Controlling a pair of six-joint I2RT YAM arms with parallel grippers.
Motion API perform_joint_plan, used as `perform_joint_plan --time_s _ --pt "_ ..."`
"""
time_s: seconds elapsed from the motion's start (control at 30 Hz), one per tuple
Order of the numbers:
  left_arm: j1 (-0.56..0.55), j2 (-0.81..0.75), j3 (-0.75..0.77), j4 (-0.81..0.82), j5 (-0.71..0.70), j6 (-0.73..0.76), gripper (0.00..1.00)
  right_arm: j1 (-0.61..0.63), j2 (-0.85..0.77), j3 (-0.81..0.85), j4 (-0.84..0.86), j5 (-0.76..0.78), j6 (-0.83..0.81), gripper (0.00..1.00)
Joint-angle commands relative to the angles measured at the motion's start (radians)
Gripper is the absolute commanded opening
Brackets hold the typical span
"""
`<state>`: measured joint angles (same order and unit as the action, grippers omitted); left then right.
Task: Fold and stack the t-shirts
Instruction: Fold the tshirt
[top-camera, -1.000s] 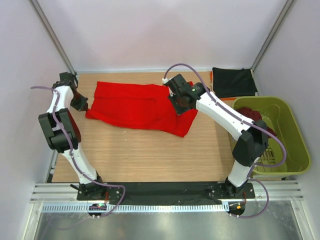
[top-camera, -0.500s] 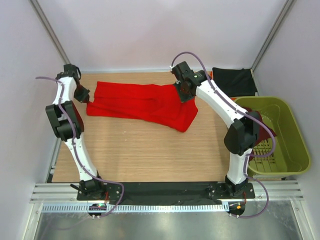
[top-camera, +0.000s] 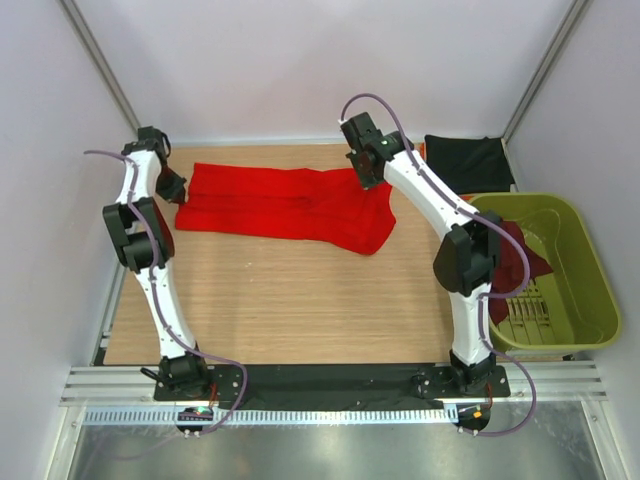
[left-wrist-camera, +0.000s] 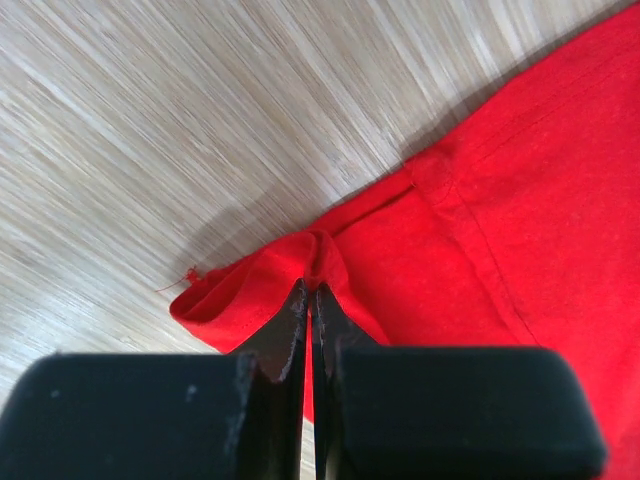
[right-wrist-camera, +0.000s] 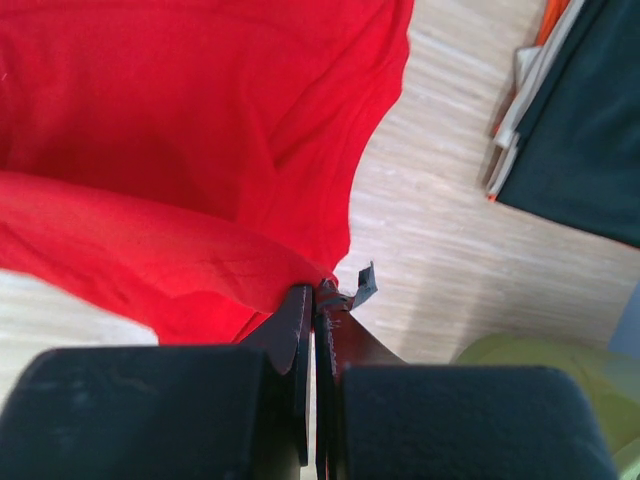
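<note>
My left pincer (left-wrist-camera: 310, 295) is clamped tight on a bunched hem corner of the bright red cotton t-shirt (left-wrist-camera: 520, 200), at 10 o'clock on the light wooden table (top-camera: 280, 310). My right pincer (right-wrist-camera: 315, 295) is likewise closed on the same shirt, nipping a thin edge beside a small grey tag, at about 1 o'clock. Between the two grips the red cloth lies in a long band across the far half of the table, its right end sagging toward 3 o'clock.

I judge this to be the folding step: the shirt's held edge is being carried over the rest, not yet laid down. Next I need an even pull from both sides, then to set the cloth down flat before I let go, since my right hold is slim and could slip.

Out at 3 o'clock stands the olive-green plastic basket (top-camera: 600, 300); a dark maroon t-shirt (top-camera: 522, 252) is crumpled in its far end, and the slotted floor nearer me shows bare. Farthest off, at 2 o'clock, a black t-shirt (top-camera: 470, 165) lies flat in the table's corner.
</note>
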<state>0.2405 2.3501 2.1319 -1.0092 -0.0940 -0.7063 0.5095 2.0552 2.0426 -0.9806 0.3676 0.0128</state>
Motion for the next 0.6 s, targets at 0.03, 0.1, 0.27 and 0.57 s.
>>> perform_joint_plan --time_s 0.03,0.1,0.27,0.57 --pt "-0.001 0.024 0.059 -0.017 -0.026 -0.007 0.00 -0.002 0.033 0.059 0.098 0.109 -0.076 0.01" --pt "-0.001 0.040 0.075 -0.019 -0.026 -0.007 0.00 -0.005 0.048 0.077 0.128 0.113 -0.096 0.01" --pt "0.000 0.060 0.094 -0.011 -0.012 -0.007 0.00 -0.011 0.092 0.097 0.164 0.114 -0.091 0.01" --pt "-0.009 0.075 0.141 -0.012 -0.016 -0.009 0.00 -0.011 0.069 0.041 0.206 0.149 -0.077 0.01"
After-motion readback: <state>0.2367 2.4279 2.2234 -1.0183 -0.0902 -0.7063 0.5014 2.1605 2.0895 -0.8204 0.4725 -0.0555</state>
